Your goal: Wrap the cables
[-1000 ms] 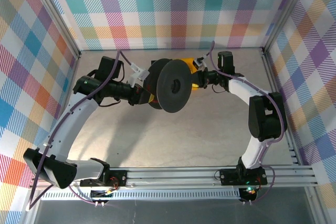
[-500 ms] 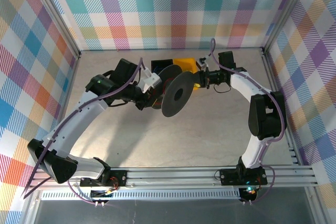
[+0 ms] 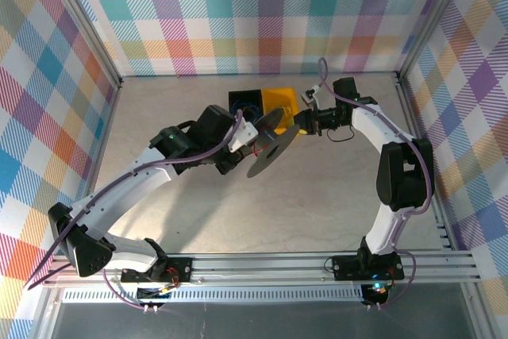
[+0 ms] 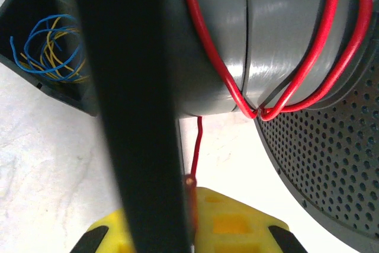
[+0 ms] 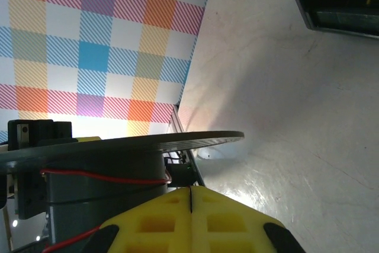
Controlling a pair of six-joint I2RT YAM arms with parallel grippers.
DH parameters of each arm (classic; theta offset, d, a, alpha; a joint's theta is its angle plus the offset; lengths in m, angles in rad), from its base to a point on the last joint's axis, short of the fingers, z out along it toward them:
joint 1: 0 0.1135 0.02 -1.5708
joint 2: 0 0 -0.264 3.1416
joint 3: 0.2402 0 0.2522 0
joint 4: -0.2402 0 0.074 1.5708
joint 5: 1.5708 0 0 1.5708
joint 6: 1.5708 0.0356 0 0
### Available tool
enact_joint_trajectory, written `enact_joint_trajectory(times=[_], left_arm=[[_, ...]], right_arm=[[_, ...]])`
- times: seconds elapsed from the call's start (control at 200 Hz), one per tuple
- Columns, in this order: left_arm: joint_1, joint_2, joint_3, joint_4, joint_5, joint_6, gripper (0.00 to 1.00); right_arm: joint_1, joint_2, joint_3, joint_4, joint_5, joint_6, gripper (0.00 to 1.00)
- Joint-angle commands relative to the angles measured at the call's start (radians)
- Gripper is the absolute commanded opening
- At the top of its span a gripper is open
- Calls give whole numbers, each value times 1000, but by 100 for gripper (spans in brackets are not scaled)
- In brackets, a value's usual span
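The black spool [image 3: 267, 147] hangs tilted above the table between both arms. Thin red cable [image 4: 204, 39] runs in loose turns round its grey core [image 4: 284, 34]. My left gripper [image 4: 192, 191] is shut on the cable's free end, just behind the near flange [image 4: 133, 111], which hides much of its left finger. From above, the left gripper [image 3: 248, 147] sits at the spool's left side. My right gripper [image 5: 190, 189] is shut, tips just beside the spool's core under the flange [image 5: 177, 140]. The red cable [image 5: 100, 175] crosses the core there. The right gripper [image 3: 302, 124] meets the spool's right side.
A yellow box [image 3: 279, 102] and a black box [image 3: 244, 102] holding blue and yellow wires [image 4: 50, 48] stand just behind the spool. The metal frame rail [image 3: 317, 263] runs along the near edge, with checkered walls on the other three sides.
The spool has turned from facing the camera to a steep tilt and looks smaller. My left arm has swung right and nearer, staying at the spool's left side. The right gripper barely shifted.
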Motion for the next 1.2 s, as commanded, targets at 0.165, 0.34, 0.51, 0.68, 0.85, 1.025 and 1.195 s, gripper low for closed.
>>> enact_joint_trajectory(times=[0.165, 0.34, 0.51, 0.68, 0.85, 1.025, 1.195], left_arm=[[-33, -66, -137, -202, -285, 142, 0], [-41, -26, -133, -186, -378, 180, 0], [-42, 10, -144, -177, -393, 177, 0], [-42, 15, -168, -177, -387, 164, 0], [-42, 20, -178, -181, -378, 158, 0], [-42, 27, -182, -181, -373, 153, 0], [-42, 47, -176, -187, -373, 151, 0]], right_arm=[[-83, 7, 71, -18, 43, -104, 0], [-74, -15, 70, -24, 92, -102, 0], [-77, -65, 40, 14, 135, -69, 0], [-105, -108, 14, 74, 184, -1, 0], [-128, -132, 4, 99, 230, 44, 0], [-153, -157, -3, 102, 271, 60, 0], [-157, -166, 22, 33, 371, 24, 0]])
